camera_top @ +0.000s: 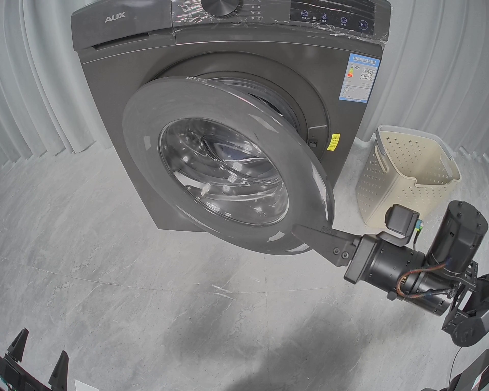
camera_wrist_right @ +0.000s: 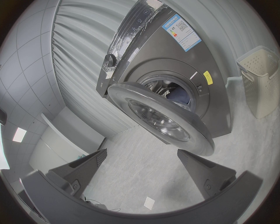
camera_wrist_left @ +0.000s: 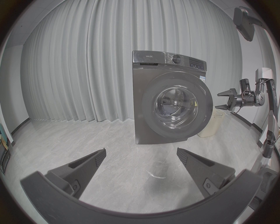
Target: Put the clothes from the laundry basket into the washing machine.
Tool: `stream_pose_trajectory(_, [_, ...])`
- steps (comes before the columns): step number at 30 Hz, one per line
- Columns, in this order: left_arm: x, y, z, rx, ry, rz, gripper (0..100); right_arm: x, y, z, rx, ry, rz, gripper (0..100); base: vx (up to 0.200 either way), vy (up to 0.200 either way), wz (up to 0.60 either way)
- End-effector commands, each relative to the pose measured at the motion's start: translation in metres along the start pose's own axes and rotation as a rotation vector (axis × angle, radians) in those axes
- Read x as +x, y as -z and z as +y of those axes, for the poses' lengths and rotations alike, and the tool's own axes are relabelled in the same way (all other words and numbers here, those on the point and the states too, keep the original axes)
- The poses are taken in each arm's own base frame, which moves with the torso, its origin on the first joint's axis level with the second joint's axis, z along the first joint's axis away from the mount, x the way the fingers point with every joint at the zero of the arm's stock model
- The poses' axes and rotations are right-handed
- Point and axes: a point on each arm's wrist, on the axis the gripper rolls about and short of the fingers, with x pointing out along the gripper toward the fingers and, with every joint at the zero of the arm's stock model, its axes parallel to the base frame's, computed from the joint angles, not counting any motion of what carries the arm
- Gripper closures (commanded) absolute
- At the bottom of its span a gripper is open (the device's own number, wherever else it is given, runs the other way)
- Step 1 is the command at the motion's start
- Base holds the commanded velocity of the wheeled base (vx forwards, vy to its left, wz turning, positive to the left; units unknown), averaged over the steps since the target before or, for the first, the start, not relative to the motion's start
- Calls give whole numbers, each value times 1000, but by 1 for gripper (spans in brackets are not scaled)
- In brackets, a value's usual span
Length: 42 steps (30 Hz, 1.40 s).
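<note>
A round glass door point(camera_top: 224, 168) was seen ajar on the grey washing machine point(camera_top: 127, 71) beside a perforated cream laundry basket point(camera_top: 402, 178); left gripper point(camera_wrist_left: 141, 150) and right gripper point(camera_wrist_right: 141, 150) were spread wide.

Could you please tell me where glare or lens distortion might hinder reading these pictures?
Head view: bright reflections streak the door glass and the wrapped control panel. Left wrist view: the lens bows the curtain and darkens the corners. Right wrist view: the washing machine leans and the laundry basket bends near the edge.
</note>
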Motion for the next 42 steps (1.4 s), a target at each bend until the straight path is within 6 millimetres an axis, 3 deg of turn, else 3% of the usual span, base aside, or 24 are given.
stream_pose_trajectory(1, [0,5,0,0,0,3,0,27,1,-13,-3,26,-29,0,200,0,0])
stream_pose_trajectory(11, [0,5,0,1,0,2,0,32,-41,-37,-36,106,-188,0,180,0,0])
stream_pose_trajectory(26, [0,5,0,0,0,3,0,31,-21,-27,-27,90,-123,0,40,0,0])
stream_pose_trajectory(38, [0,5,0,0,0,3,0,37,-43,-31,-46,120,-221,0,200,0,0])
stream_pose_trajectory(42, [0,5,0,0,0,3,0,38,-52,-30,-53,160,-277,0,0,0,0])
